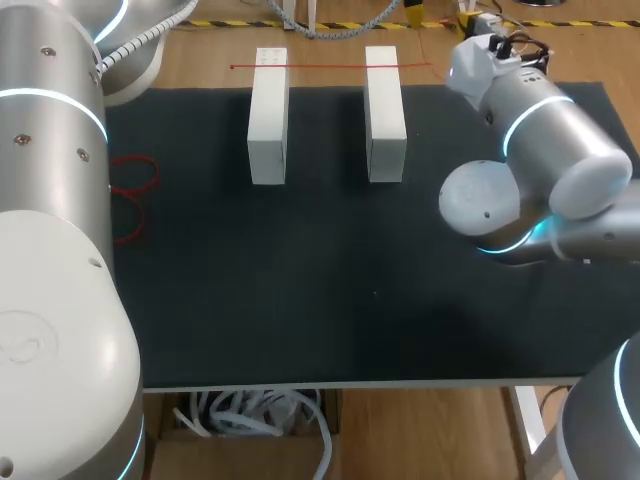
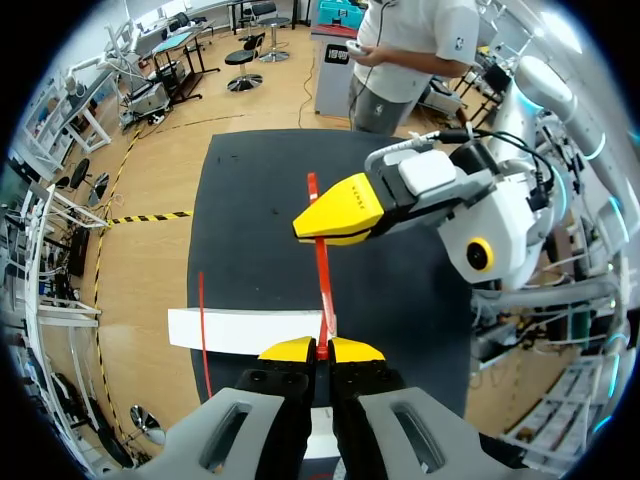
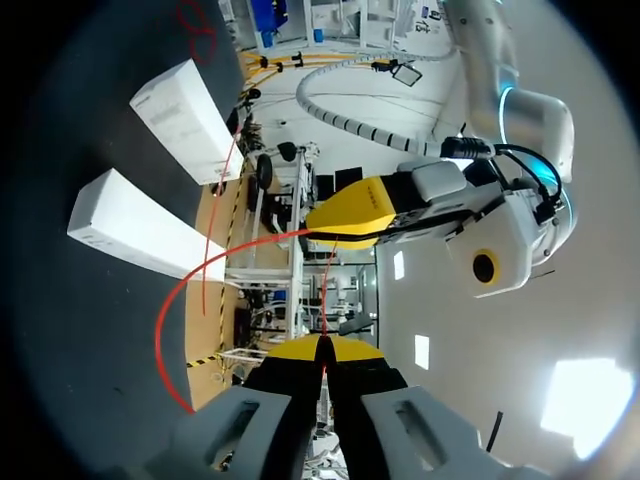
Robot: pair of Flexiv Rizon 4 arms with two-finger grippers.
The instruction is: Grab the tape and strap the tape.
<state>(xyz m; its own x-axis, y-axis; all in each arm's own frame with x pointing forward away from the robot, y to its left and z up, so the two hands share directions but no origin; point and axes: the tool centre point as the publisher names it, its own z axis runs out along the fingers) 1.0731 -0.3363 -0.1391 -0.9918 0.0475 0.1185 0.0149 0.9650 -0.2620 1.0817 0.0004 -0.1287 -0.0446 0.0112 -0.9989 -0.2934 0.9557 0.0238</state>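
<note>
The tape (image 1: 330, 67) is one thin red strip. Another red strip is stretched across the far ends of the two white blocks (image 1: 267, 120) (image 1: 385, 115), which stand side by side on the bench (image 1: 300, 280).

The jaws of the left arm (image 1: 50, 300) are pressed together and pinch the tape near one end. The jaws of the right arm (image 1: 560, 150) are also closed on it, and in the wrist views the two pairs are close to each other.

I judge the tape to be very light, soft and probably a little elastic. It has no stiffness of its own and may slip from a weak pinch, so it is best held near the ends and kept tight.

At the left edge of the bench lie two more red loops (image 1: 135, 175) (image 1: 140, 222), as far as I can count.
</note>
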